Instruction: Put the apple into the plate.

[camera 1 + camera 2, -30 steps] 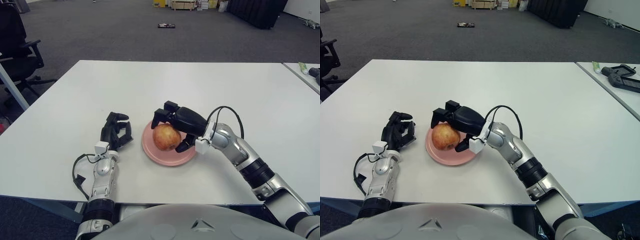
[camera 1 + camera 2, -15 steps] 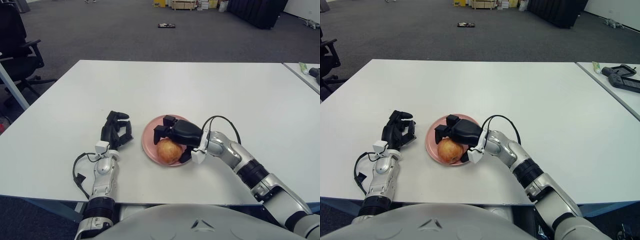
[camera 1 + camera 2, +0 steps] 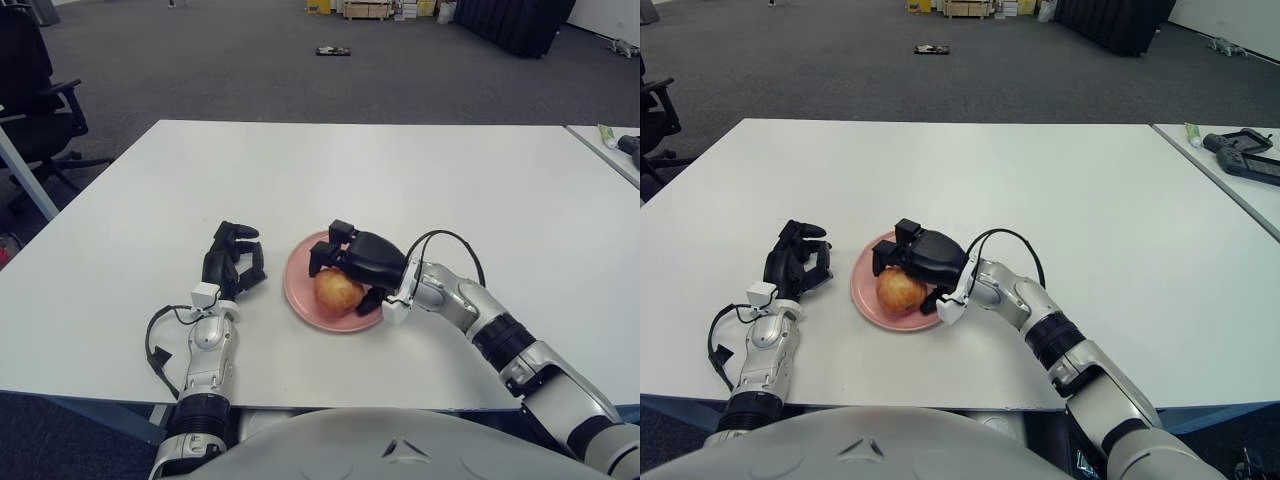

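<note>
Since a second ago the right hand (image 3: 352, 266) has drawn back toward the robot with the apple (image 3: 339, 291), dipped toward the plate's near rim, and now sits slightly farther in, the fruit nearer the middle of the plate (image 3: 300, 296). From the left eye, the apple sits within the pink plate, a little toward its near side, apparently resting on the plate surface though the contact itself is hidden beneath the fruit; the right hand's dark fingers curl over its top and far side with a lower finger at its right flank, so the grip reads as closed around the fruit, not spread. The left hand (image 3: 232, 264) shows just left of the plate on the white table (image 3: 480, 190), fingers curled and holding nothing. From the right eye, the same holds: the apple (image 3: 899, 290) lies inside the plate (image 3: 864, 294) beneath the right hand (image 3: 912, 262), which covers its upper half, and the left hand (image 3: 796, 264) shows beside the plate's left edge. My judgement of the risk: a round apple released off-centre could roll toward the near rim and off onto the table, and fingers opening unevenly or dragging as the hand withdraws could nudge it or push the light plate
</note>
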### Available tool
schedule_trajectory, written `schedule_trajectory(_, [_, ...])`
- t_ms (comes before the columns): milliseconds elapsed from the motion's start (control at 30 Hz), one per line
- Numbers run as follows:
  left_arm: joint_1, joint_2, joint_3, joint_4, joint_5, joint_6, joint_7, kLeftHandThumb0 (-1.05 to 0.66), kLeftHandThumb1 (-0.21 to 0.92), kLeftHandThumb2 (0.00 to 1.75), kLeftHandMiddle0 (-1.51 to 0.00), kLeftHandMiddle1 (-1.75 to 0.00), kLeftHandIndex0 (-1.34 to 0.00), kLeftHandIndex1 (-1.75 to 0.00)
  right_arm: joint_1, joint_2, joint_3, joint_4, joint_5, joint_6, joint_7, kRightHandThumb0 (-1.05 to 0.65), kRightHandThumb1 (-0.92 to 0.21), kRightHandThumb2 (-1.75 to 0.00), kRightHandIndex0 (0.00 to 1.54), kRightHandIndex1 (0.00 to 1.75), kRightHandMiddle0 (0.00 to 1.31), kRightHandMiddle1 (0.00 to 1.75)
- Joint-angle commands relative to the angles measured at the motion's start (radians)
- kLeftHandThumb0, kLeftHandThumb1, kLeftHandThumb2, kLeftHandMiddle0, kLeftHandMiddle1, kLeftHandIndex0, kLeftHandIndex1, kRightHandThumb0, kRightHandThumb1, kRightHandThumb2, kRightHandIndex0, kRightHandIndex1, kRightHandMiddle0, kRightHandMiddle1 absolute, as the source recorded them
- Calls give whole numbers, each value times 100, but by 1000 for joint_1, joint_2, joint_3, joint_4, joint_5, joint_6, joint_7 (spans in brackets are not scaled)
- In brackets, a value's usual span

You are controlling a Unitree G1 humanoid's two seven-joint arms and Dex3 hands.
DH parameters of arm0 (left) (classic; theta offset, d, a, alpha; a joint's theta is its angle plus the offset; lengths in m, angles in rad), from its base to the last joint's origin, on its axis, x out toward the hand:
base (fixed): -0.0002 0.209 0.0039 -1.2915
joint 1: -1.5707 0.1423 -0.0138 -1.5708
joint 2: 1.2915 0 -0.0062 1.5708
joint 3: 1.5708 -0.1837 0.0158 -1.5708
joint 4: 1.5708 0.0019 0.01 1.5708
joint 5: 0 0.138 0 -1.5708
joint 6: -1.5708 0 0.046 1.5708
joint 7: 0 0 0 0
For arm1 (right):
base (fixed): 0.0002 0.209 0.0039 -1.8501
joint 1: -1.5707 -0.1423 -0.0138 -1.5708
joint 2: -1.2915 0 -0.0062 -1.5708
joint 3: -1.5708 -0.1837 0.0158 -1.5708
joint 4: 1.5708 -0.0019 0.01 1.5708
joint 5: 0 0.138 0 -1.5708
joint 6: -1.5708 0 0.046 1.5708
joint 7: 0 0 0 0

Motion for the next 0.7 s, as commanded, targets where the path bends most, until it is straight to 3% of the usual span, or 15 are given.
schedule_trajectory(0, [28,0,-3,35,11,66,12,-43,48,113,-88,-175,-49,-175,-30,5,-21,-2,30,7,3,-2,7,-171,92,175,74,159])
schedule_trajectory(167, [32,-2,-3,23,3,84,8,-42,50,109,-87,-175,-46,-175,-20,14,-31,0,112,16,66,-1,-22,-140,69,175,51,163])
schedule_trajectory(200, [33,-2,-2,20,5,88,11,-42,51,109,-86,-175,-46,-175,-19,10,-34,-8,135,19,90,-8,-33,-126,56,172,46,165])
schedule_trajectory(233, [33,-3,-2,18,7,92,14,-42,51,109,-86,-175,-46,-175,-18,7,-36,-14,152,22,108,-18,-54,-100,36,164,36,168])
schedule_trajectory(267, [35,-2,-3,12,12,104,20,-42,51,109,-86,-175,-46,-175,-18,-5,-42,-40,187,26,145,-24,-68,-83,23,157,30,171])
schedule_trajectory(300, [36,-2,-3,8,15,114,24,-42,51,108,-85,-175,-46,-175,-17,-13,-47,-59,210,29,170,-40,-74,-77,15,143,19,152])
schedule_trajectory(400, [40,1,-5,-16,33,176,49,-41,54,105,-83,-175,-44,-175,-17,-29,-57,-112,274,36,240,-59,-76,-81,5,120,6,125])
schedule_trajectory(667, [48,-14,-9,-81,80,292,123,-40,60,96,-76,-175,-39,-175,-20,-18,-67,-108,318,8,280,-77,-77,-72,0,39,0,65])
